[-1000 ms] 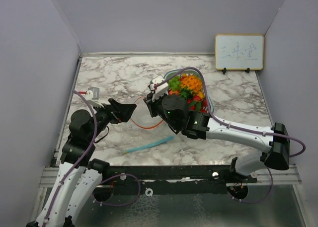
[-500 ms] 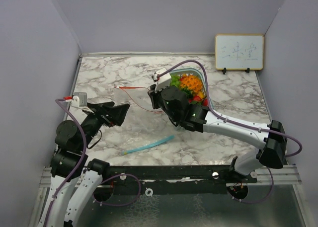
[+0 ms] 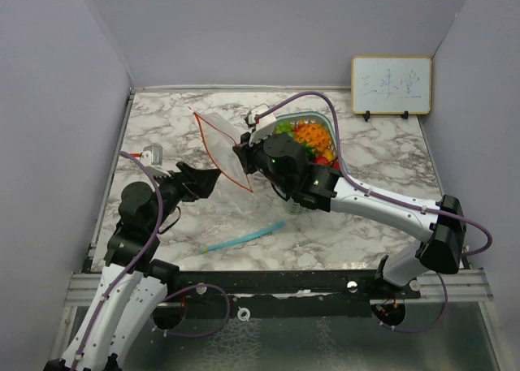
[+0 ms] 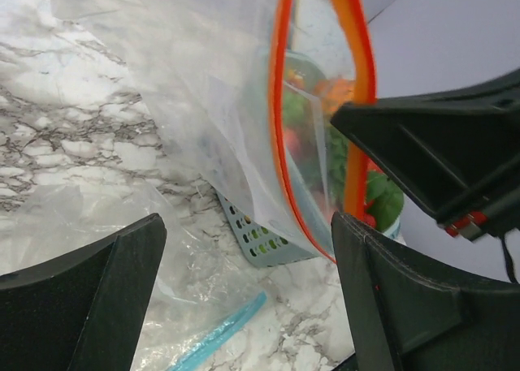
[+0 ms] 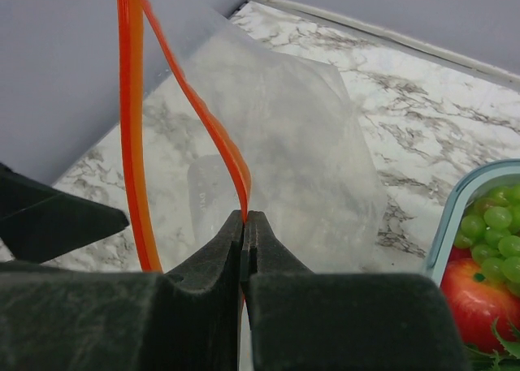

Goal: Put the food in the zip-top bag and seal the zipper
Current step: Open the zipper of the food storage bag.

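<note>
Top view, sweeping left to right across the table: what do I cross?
Left arm's white wrist camera → zip-top bag → food → whiteboard.

White-shelled links joined by bulky, rounded black motor housings, on the left arm (image 3: 114,296) and the right arm (image 3: 388,214) alike. Draped with pale lilac cables (image 3: 302,100), plus a tiny green light (image 3: 275,152) on the right wrist. Tipped with matte black, wedge-shaped fingers (image 4: 97,298), slightly scuffed and dusty.
</note>
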